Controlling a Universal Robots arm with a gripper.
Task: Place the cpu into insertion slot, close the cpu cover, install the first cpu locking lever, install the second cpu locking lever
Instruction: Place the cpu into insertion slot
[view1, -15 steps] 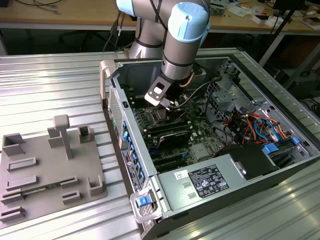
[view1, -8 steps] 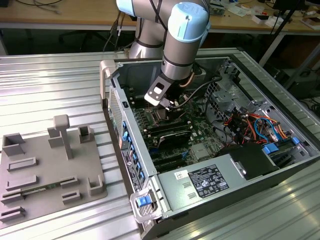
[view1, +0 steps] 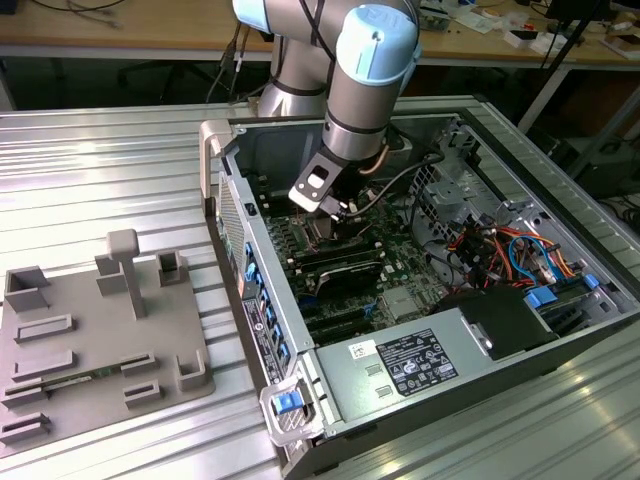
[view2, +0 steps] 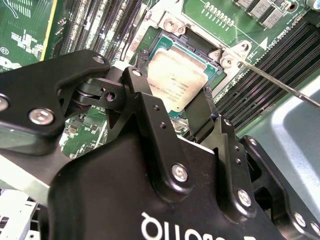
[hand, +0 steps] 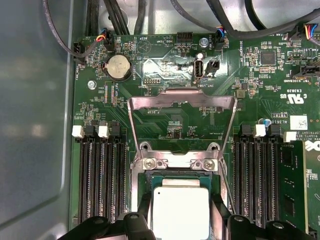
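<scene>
A: Reaching into the open computer case (view1: 250, 300), the end effector (view2: 171, 87): status?

B: The cpu cover (hand: 182, 98) is swung back, open, beyond the insertion slot (view2: 172, 45). Fingers (view2: 145, 100) clasp the cpu (hand: 180, 210) by two opposite edges, right at the slot; seated or not, cannot tell.

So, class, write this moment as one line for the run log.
gripper: astride cpu | cpu: at insertion slot | cpu cover: open, tilted back

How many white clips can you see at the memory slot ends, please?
4 white clips: two on one side of the open cpu cover, two on the other; more may be hidden.
</scene>
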